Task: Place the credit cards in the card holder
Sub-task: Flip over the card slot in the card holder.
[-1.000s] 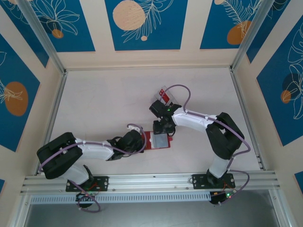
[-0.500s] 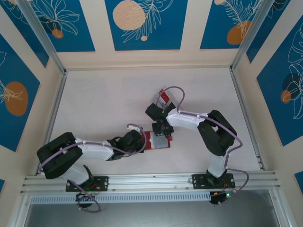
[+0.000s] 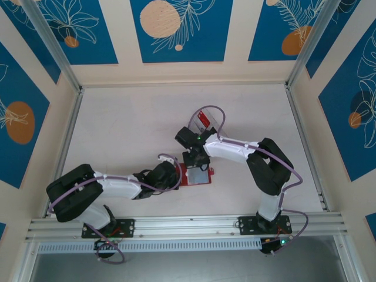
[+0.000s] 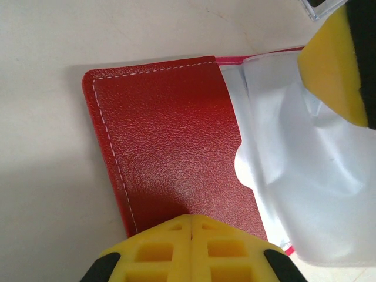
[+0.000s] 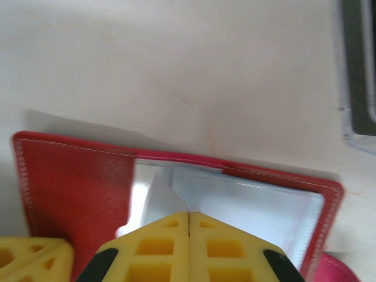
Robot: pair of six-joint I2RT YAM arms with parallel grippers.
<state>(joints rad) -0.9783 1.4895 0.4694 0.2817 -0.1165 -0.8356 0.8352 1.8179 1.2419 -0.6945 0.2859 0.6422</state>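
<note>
Pale table [image 3: 117, 129]: left gripper [image 4: 192, 220], closed and empty, pins card holder [image 4: 170, 147] flat; right gripper [image 5: 188, 216], closed too, should nudge clear pockets [image 4: 294, 176] gently.

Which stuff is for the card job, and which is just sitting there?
For the job: card holder, red card, left fingers, right fingers.
Just sitting there: clear tray, flowery walls.

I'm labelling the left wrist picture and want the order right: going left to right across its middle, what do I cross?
Bare table → red leather flap of the open card holder → its clear plastic sleeves.
</note>
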